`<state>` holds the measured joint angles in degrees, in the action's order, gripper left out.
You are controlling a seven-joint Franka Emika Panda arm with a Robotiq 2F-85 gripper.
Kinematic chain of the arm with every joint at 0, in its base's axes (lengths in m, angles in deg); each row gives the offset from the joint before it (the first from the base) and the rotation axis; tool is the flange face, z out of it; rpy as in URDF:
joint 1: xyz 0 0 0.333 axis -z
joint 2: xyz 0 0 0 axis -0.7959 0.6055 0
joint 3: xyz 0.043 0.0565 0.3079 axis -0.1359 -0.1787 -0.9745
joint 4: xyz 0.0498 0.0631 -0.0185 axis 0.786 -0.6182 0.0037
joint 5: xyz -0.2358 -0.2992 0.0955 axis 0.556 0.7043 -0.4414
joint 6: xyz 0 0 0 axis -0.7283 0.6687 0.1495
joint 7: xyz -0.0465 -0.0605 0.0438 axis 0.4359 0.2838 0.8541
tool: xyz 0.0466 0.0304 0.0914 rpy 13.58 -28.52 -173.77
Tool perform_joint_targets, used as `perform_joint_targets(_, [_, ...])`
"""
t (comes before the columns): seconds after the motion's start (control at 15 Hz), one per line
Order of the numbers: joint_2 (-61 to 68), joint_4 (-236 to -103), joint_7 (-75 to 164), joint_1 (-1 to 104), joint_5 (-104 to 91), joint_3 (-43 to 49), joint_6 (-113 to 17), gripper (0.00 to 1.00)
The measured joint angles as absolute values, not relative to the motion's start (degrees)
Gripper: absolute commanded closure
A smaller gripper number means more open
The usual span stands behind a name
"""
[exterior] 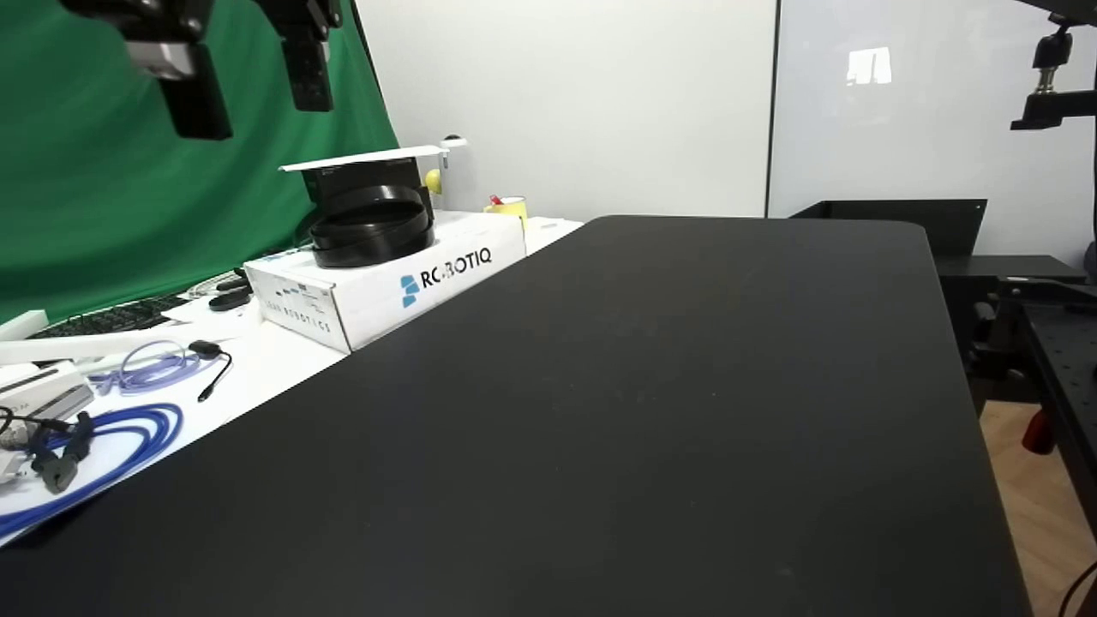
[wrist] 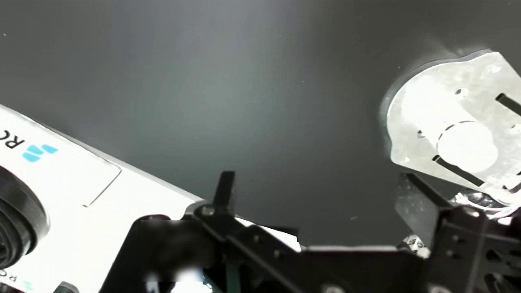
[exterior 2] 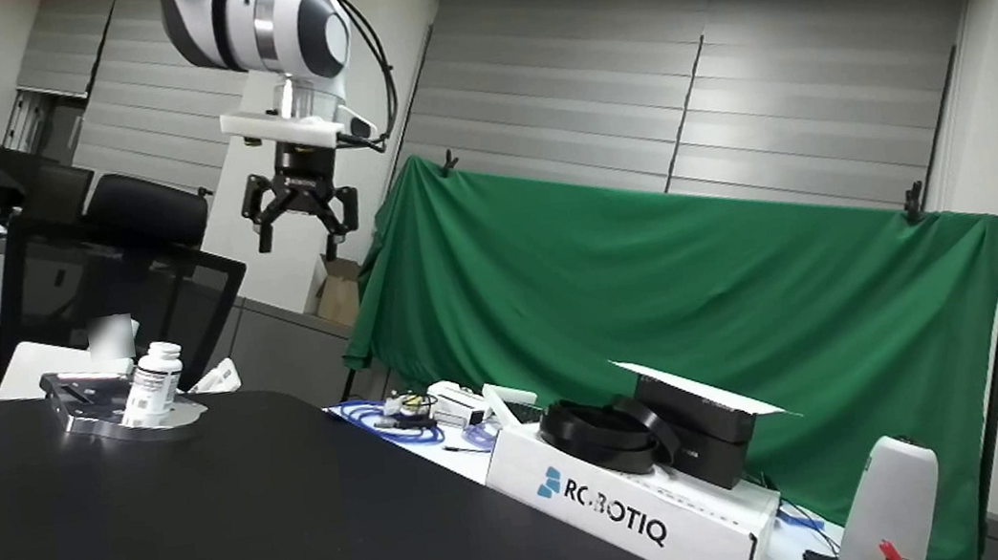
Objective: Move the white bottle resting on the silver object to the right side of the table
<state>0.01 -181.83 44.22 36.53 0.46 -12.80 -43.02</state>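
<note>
The white bottle (exterior 2: 152, 385) stands upright on a flat silver metal object (exterior 2: 189, 414) at the far left part of the black table (exterior 2: 205, 540) in an exterior view. In the wrist view, the bottle (wrist: 468, 146) is seen from above on the silver object (wrist: 484, 79) at the right edge. The bottle is out of view in an exterior view that shows the bare black table top (exterior: 651, 386). My gripper (exterior 2: 298, 245) hangs well above the table, apart from the bottle. It is open and empty, fingers wide apart in the wrist view (wrist: 317, 176) and an exterior view (exterior: 259, 118).
A white printed box (exterior: 386, 296) with black round parts on top stands along the table's side, also in an exterior view (exterior 2: 606, 507). Blue cables (exterior: 146, 437) lie on the white surface beside it. A green curtain (exterior 2: 656, 298) and an office chair (exterior 2: 122, 272) stand behind.
</note>
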Motion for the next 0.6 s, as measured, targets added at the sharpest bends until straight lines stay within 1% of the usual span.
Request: perform_joint_targets(0.6, [0.65,-181.07,43.31,36.42,0.41,-13.1,-42.48,0.0])
